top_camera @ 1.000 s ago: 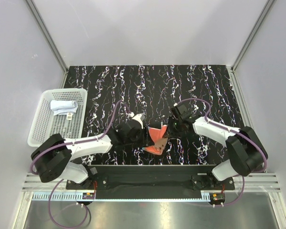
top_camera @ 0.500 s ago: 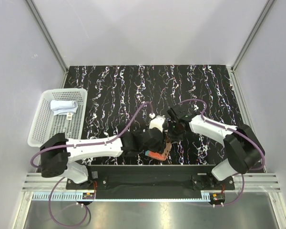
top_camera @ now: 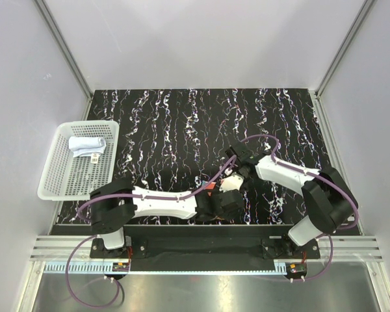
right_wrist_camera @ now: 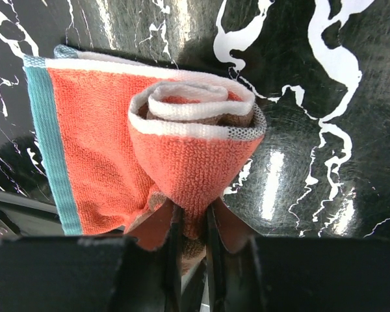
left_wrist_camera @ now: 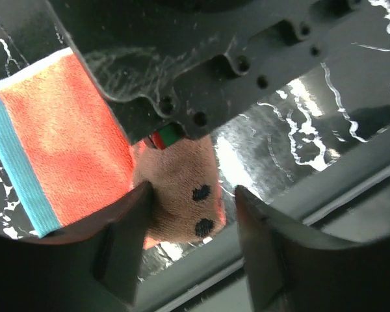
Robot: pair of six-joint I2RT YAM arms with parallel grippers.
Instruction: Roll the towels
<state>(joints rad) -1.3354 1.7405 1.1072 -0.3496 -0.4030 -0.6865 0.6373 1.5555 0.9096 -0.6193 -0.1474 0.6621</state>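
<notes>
Right wrist view: orange towel [right_wrist_camera: 195, 156] partly coiled on the black marbled table [right_wrist_camera: 312, 97] — its flat, teal-edged tail lies to the left.
Right pincer [right_wrist_camera: 190, 227]: clamped on the coil's lower fold.
Left pincer [left_wrist_camera: 192, 198]: fingers spread, straddling the towel's brown end — not gripping.
Pale towel [top_camera: 86, 144]: in the white basket [top_camera: 58, 175], far left.

I find the top external camera high overhead, looking straight down over the whole marbled table [top_camera: 182, 117]. Both wrist cameras sit very close to its surface, angled down. Those two views share the orange towel [right_wrist_camera: 91, 130].
</notes>
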